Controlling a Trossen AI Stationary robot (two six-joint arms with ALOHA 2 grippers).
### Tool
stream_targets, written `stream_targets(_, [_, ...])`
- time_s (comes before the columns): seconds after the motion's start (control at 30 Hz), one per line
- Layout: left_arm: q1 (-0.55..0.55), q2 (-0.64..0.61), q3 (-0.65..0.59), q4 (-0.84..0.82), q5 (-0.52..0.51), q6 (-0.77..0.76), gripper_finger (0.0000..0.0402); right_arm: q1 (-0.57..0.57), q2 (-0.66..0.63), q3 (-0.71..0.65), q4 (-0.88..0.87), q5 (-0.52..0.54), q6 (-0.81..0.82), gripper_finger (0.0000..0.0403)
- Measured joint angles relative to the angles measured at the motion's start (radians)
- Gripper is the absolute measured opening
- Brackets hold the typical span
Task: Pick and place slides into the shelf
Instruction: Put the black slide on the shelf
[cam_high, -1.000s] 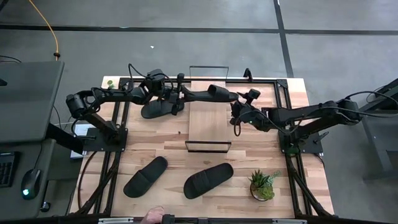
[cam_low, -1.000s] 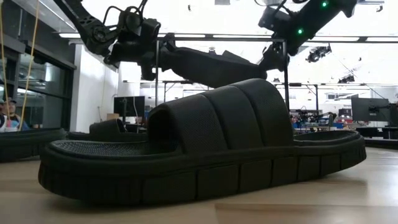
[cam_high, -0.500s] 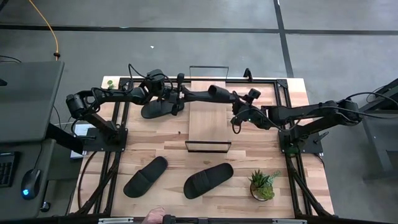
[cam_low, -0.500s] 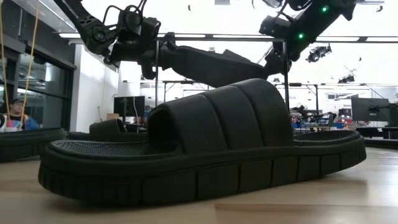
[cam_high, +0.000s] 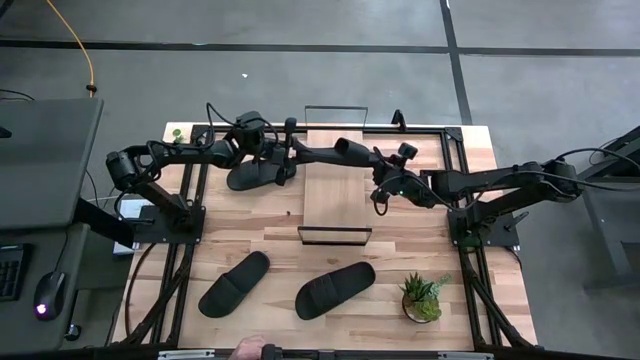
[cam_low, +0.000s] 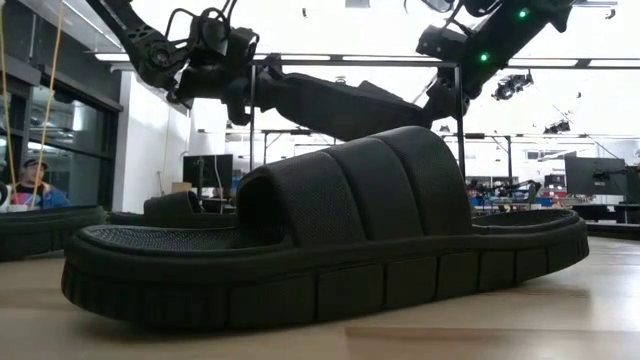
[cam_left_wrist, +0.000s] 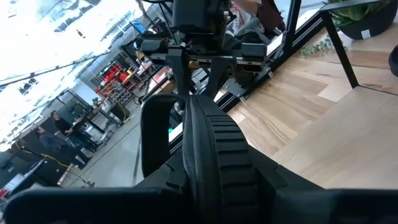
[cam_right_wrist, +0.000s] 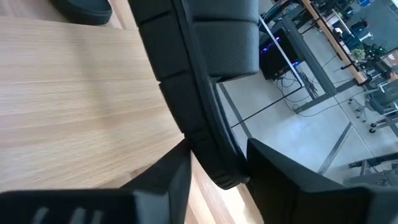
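A black slide (cam_high: 335, 152) hangs in the air over the far end of the shelf (cam_high: 335, 200), a light wooden board with black wire rails. My left gripper (cam_high: 289, 152) is shut on its left end, my right gripper (cam_high: 379, 174) on its right end, next to the strap (cam_high: 350, 146). In the low view the slide (cam_low: 330, 105) spans between both arms. A second slide (cam_high: 252, 177) lies sole-down on the table under my left arm. Two others (cam_high: 233, 283) (cam_high: 335, 289) lie sole-down near the front edge. My left gripper pinches the strapless end of the sole (cam_left_wrist: 210, 146) between its two fingers, coming level from the table's left. The slide stands on its edge, lifted clear, reaching away toward the other gripper. My right gripper has the rounded tip of the sole (cam_right_wrist: 219, 169), just past the strap, between its two fingers (cam_right_wrist: 171, 177). It comes from the table's right, and that end is clear of the shelf.
A small potted plant (cam_high: 422, 298) stands at the front right. Black frame bars run along the table's left, right and far sides. A person's hand (cam_high: 248, 347) shows at the near edge, and a person (cam_low: 30, 180) sits in the room behind.
My right gripper has closed on the strap end of the raised slide. The slide stays in the air between both arms, and my left gripper keeps its hold.
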Motion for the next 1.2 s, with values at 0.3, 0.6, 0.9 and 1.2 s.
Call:
stream_targets(0.3, [0.003, -0.001, 0.0, 0.004, -0.08, -0.284, 0.0087, 0.0, 0.0, 0.0, -0.006, -0.008, -0.003, 0.0016])
stream_targets(0.6, [0.002, -0.001, 0.0, -0.033, -0.082, -0.534, 0.0088, 0.0, 0.0, 0.0, -0.007, 0.02, 0.006, 0.0015])
stream_targets(0.9, [0.013, -0.013, 0.001, -0.048, -0.109, -0.59, 0.0088, -0.006, 0.0, 0.0, -0.001, 0.074, -0.027, 0.0014])
stream_targets(1.2, [0.072, -0.02, 0.002, -0.138, -0.116, -0.641, 0.0172, -0.048, 0.001, 0.0, -0.025, 0.072, -0.046, 0.0014])
